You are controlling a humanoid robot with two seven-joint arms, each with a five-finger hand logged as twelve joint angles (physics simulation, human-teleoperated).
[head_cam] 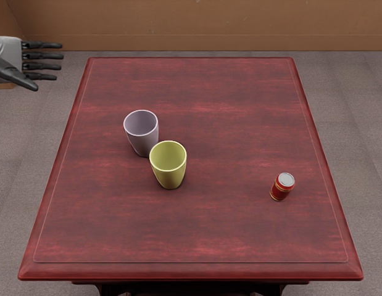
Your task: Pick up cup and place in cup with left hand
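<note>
My left hand [47, 66] hangs beyond the table's left edge at the upper left, its dark fingers stretched out toward the right and holding nothing. A greyish-purple cup [142, 143] stands upright left of the table's middle, with its mouth facing up. Just in front of it and slightly to the right, a yellow-green cup [168, 177] also stands upright; it overlaps the purple one in the picture, and whether the two touch I cannot tell. Both cups look empty and are well away from the hand.
The dark red wooden table [228, 123] fills most of the view. A small red can with a silver top [281, 189] stands on its right side, toward the front. Grey floor surrounds the table, and a brown wall runs behind it.
</note>
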